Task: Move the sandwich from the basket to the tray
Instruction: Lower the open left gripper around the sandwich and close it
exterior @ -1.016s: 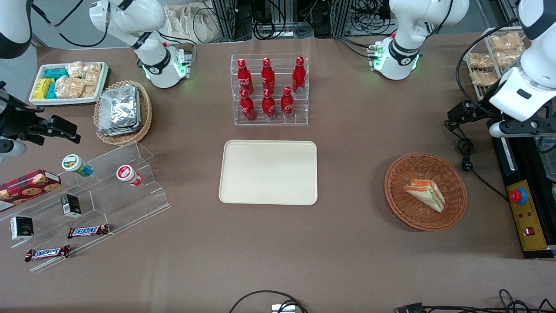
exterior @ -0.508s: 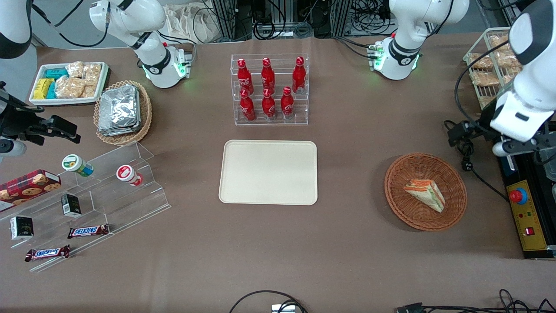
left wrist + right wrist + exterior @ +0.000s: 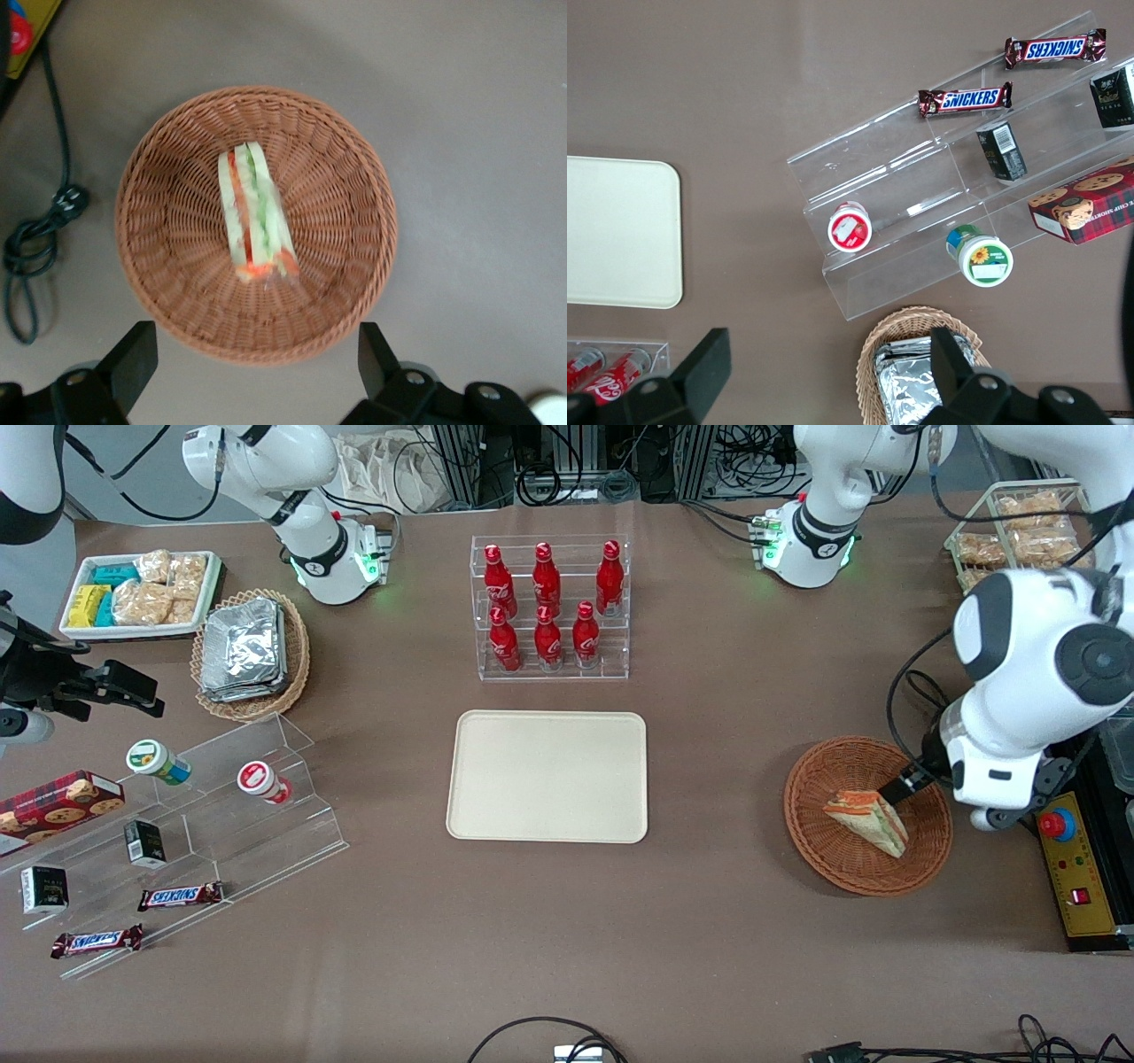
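Brown counter (image 3: 726,921) filling the scene from the front camera, carrying everything below.

Flat cream-beige tray (image 3: 547,776) at the counter's middle, bare, nearer to the front camera than the clear rack of red bottles (image 3: 549,607).

Round orange-brown wicker basket (image 3: 868,814) well apart from the tray, toward the working arm's end of the counter, at about the same distance from the front camera as the tray. Same basket (image 3: 256,223) seen from straight above in the left wrist view.

Triangular sandwich (image 3: 866,822) lying inside the basket, near its centre, layered edge of orange, green and white showing. In the left wrist view, sandwich (image 3: 256,214) resting on the woven floor, touching no finger.

Gripper (image 3: 257,359) of the left arm hovering above the basket, over the rim on the working arm's side. Two dark fingers (image 3: 133,356) spread wide apart, holding nothing, the basket rim showing between them. From the front camera, one dark fingertip (image 3: 899,786) just beside the sandwich's upper corner, contact not discernible.
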{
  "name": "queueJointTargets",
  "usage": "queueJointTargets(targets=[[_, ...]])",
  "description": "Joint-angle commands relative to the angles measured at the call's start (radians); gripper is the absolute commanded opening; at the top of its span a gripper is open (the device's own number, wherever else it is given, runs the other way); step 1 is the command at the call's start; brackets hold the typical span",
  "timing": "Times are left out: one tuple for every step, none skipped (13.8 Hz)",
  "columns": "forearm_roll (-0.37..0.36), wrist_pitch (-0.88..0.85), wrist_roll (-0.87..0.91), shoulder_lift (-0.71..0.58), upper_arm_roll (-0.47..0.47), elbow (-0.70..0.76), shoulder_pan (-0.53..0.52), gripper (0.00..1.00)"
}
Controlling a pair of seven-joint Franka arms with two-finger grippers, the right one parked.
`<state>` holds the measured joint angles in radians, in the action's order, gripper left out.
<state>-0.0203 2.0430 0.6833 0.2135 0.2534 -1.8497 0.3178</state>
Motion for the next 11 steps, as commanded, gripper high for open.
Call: queueJointTargets(targets=[[-0.009, 0.187, 0.022, 0.003, -0.008, -0.132, -0.029, 1.0], [-0.001, 0.244, 0.022, 0.018, -0.008, -0.164, -0.031, 1.0], [-0.001, 0.299, 0.028, 0.038, -0.006, -0.187, -0.037, 1.0], [0.002, 0.34, 0.032, 0.052, -0.006, -0.206, -0.04, 1.0], [0.003, 0.364, 0.039, 0.059, -0.006, -0.223, -0.04, 1.0], [0.003, 0.376, 0.051, 0.064, -0.006, -0.232, -0.04, 1.0], [0.003, 0.387, 0.053, 0.07, -0.006, -0.238, -0.04, 1.0], [0.005, 0.403, 0.055, 0.084, -0.006, -0.238, -0.04, 1.0], [0.01, 0.431, 0.056, 0.099, -0.006, -0.241, -0.039, 1.0], [0.028, 0.453, 0.056, 0.115, -0.006, -0.246, -0.039, 1.0], [0.042, 0.468, 0.055, 0.125, -0.006, -0.246, -0.039, 1.0]])
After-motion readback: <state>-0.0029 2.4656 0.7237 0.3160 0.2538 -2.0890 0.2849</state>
